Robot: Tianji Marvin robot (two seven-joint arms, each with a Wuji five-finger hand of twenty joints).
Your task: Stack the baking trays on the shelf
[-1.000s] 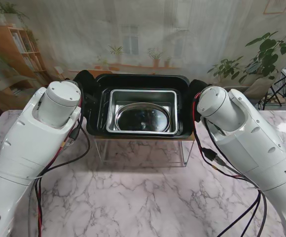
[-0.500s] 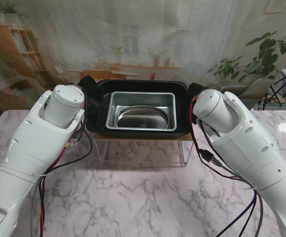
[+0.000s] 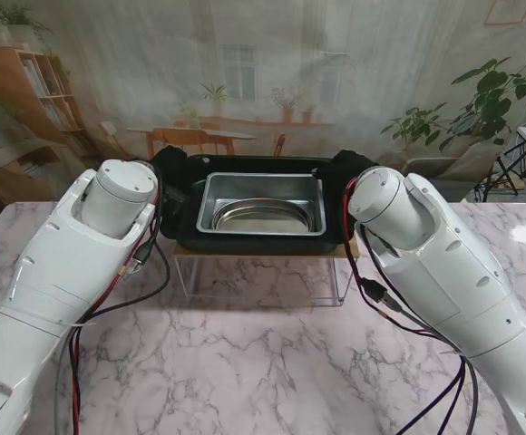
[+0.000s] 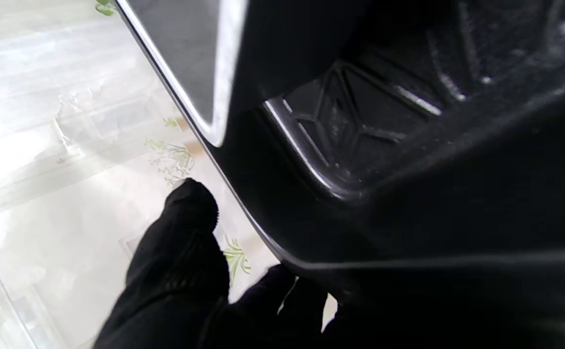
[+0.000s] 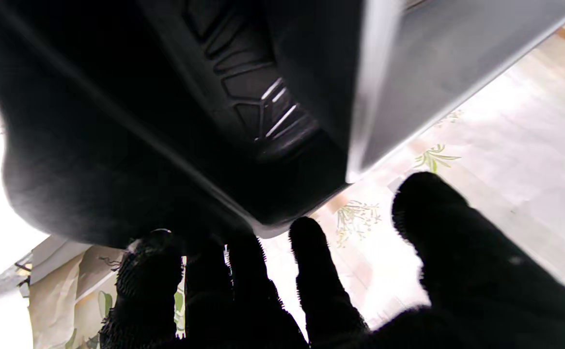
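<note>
A black baking tray (image 3: pixel 183 237) sits across the top of the clear shelf (image 3: pixel 263 279), its front rim over the shelf's wooden board. Nested in it is a silver rectangular tray (image 3: pixel 210 204) with an oval metal pan (image 3: pixel 259 216) inside. My left hand (image 3: pixel 167 169), in a black glove, is opening at the tray's left end, and my right hand (image 3: pixel 347 167) at its right end. In the left wrist view the black tray (image 4: pixel 360 121) and the silver tray (image 4: pixel 190 58) show above my fingers (image 4: pixel 185 252). The right wrist view shows the black tray (image 5: pixel 142 121) over my fingers (image 5: pixel 311 291).
The shelf stands on a marble table (image 3: pixel 263 362), near its far edge. Both white forearms reach along the table's two sides, with cables hanging from them. A wall hanging and a potted plant (image 3: pixel 499 91) lie behind the table.
The stacked trays have moved away from me and levelled out from a tilt towards me, coming down to the shelf top. Both arms have reached farther forward.
</note>
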